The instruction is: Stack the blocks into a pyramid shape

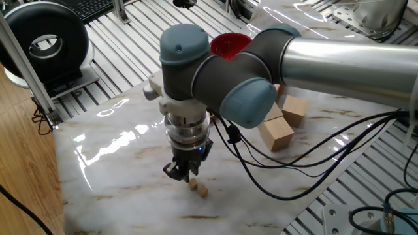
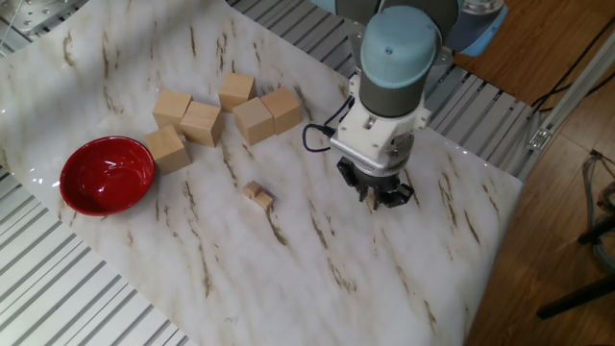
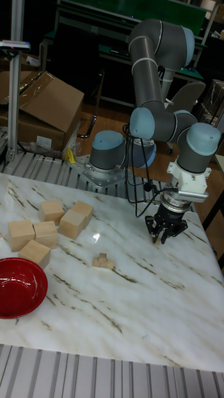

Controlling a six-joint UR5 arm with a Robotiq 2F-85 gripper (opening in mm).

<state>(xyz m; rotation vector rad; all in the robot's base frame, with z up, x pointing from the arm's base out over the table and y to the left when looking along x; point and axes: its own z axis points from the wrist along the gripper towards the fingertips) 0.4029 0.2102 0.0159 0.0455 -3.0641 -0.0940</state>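
Tiny tan blocks (image 2: 257, 195) lie huddled in a small pile on the marble table (image 2: 288, 279). The tall fixed view shows the pile (image 3: 102, 261) with one cube sitting higher than the others. In one fixed view two other cubes (image 1: 198, 188) show just below my fingertips. My gripper (image 2: 378, 192) hovers over the table to the right of the pile, well apart from it, pointing down. Its fingers (image 3: 165, 233) are partly open, and a speck of tan between them looks like one tiny block. The arm hides part of the table behind it.
Several large pale wooden blocks (image 2: 204, 122) are grouped at the far left beside a red bowl (image 2: 108, 173). Black cables (image 1: 261, 163) hang from the wrist over the table. The table edge and slatted frame (image 2: 480, 106) lie close behind the gripper.
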